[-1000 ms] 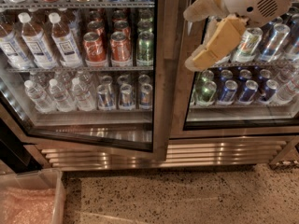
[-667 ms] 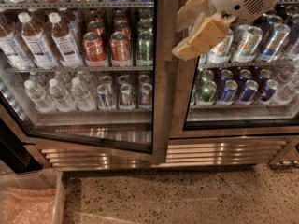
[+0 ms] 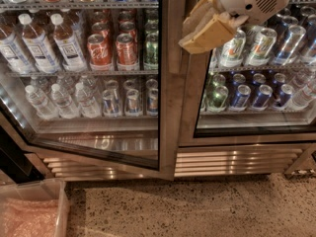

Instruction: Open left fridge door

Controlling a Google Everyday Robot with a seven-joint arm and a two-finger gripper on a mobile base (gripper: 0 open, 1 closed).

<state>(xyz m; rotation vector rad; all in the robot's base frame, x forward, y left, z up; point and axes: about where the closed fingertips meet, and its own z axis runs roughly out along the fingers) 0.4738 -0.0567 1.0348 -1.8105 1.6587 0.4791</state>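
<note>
The fridge (image 3: 232, 162) fills the view, with wire shelves of bottles and cans and a louvred steel grille at its base. The left fridge door (image 3: 170, 83) is a glass pane in a steel frame. Its bottom edge runs slanted in front of the grille, so it stands a little ajar. My gripper (image 3: 200, 31), tan with a white wrist, hangs at the top centre. It is just right of the left door's right-hand stile, in front of the right door's (image 3: 256, 127) frame. I cannot tell whether it touches the left door.
Water bottles and red cans sit behind the left pane, silver-green and blue cans behind the right one. A translucent bin (image 3: 59, 206) with pink filling stands on the speckled floor (image 3: 197, 206) at the bottom left.
My gripper has moved left and slightly up, from in front of the right door's glass to the steel post between the doors. The left door has swung slightly further open.
</note>
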